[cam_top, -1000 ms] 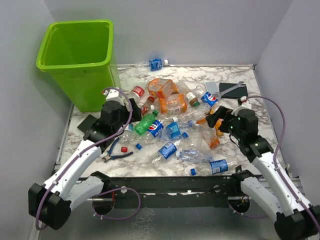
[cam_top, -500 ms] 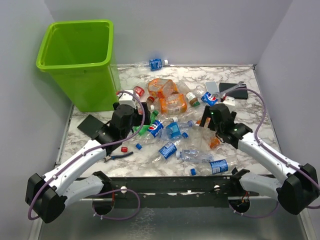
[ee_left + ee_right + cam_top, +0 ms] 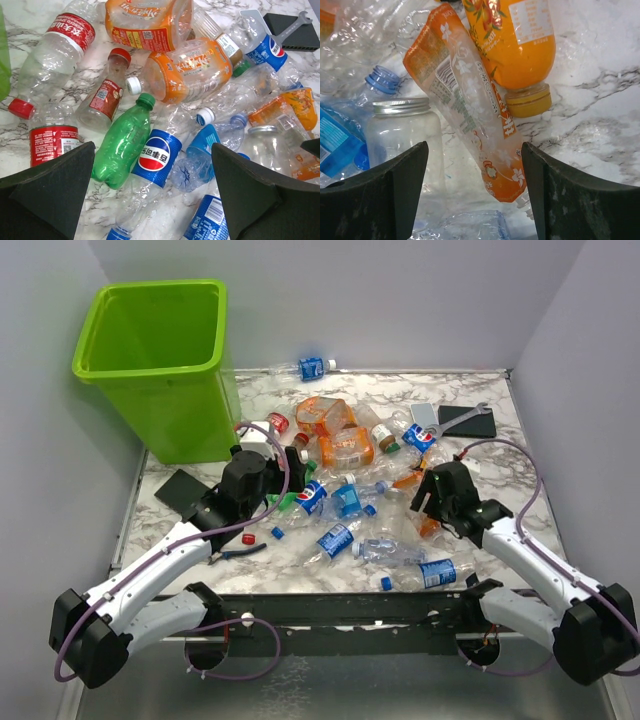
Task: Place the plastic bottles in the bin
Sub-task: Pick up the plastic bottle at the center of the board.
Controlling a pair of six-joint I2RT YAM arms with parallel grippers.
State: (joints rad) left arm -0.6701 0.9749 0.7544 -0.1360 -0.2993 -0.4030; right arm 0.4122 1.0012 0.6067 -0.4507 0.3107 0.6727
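Observation:
The plastic bottles lie in a heap at mid-table [image 3: 350, 485]. The lime-green bin [image 3: 155, 360] stands upright at the back left. My left gripper [image 3: 152, 200] hangs open over the heap's left side, where a blue-labelled clear bottle [image 3: 159, 156] and a green bottle [image 3: 122, 142] lie below its wide jaws. My right gripper [image 3: 475, 195] is low over the heap's right side. Its open jaws straddle a clear bottle with an orange flowered label [image 3: 465, 100], with a gap on each side. An orange bottle with a yellow cap [image 3: 522, 45] lies just beyond.
A clear jar with a silver lid [image 3: 402, 135] sits by my right gripper's left finger. Blue-handled pliers [image 3: 235, 552] and a black pad [image 3: 180, 490] lie left of the heap. Another pad with a wrench [image 3: 465, 420] is at the back right. One bottle [image 3: 310, 367] rests by the back wall.
My left arm swung right over the heap, then held still. My right arm reached in, then drew back and down over the orange-labelled bottle, its jaws narrowing a little.

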